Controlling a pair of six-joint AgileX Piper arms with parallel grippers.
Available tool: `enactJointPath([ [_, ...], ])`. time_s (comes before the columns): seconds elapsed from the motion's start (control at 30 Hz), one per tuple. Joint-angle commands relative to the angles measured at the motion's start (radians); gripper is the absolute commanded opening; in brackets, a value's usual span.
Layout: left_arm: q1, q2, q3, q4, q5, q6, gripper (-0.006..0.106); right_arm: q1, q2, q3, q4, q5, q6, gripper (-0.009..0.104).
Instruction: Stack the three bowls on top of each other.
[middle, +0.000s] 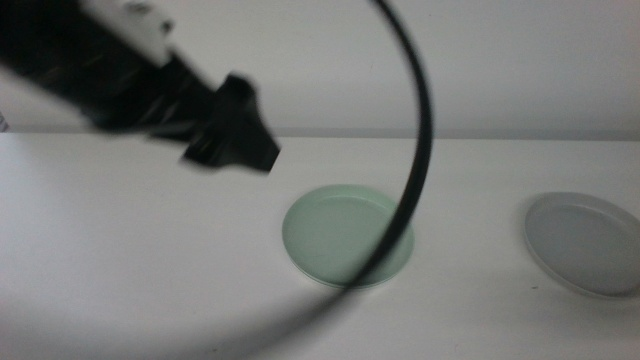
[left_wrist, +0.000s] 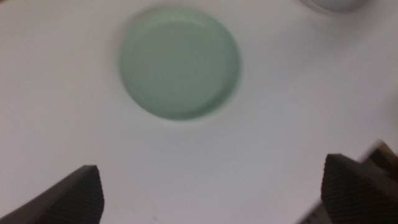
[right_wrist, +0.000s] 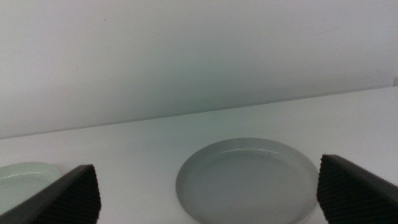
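Note:
The pale mint green bowl (middle: 345, 235) sits at the table's middle. The grey bowl (middle: 585, 240) sits at the right. The white bowl is out of view. My left gripper (middle: 238, 145) comes in from the upper left, blurred, and hovers above the table to the left of the green bowl. In the left wrist view its jaws stand wide open and empty (left_wrist: 211, 193), with the green bowl (left_wrist: 180, 62) beyond them and the grey bowl's rim (left_wrist: 336, 5) at the edge. My right gripper (right_wrist: 208, 199) is open and empty, facing the grey bowl (right_wrist: 249, 177); the green bowl (right_wrist: 25, 177) shows beside it.
A black cable (middle: 420, 130) arcs from the left arm across the green bowl in the middle view. A pale wall (right_wrist: 199, 56) runs along the table's back edge.

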Motion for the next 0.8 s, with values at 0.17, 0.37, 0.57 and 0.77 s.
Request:
enactJointPath([
  [0.17,0.001,-0.174,0.129,-0.071,-0.053,0.029,0.094,-0.001,-0.038,0.044,-0.009,-0.009,-0.003,0.093],
  [0.37,0.001,-0.174,0.129,-0.075,-0.040,0.029,0.094,-0.001,-0.038,0.044,-0.009,-0.009,-0.003,0.093],
  [0.57,0.001,-0.174,0.129,-0.068,-0.047,0.033,0.094,-0.001,-0.038,0.040,-0.048,-0.076,-0.027,0.093],
  [0.77,0.001,-0.174,0.129,-0.059,-0.047,0.033,0.094,0.001,0.074,-0.140,0.053,0.080,0.038,0.093],
])
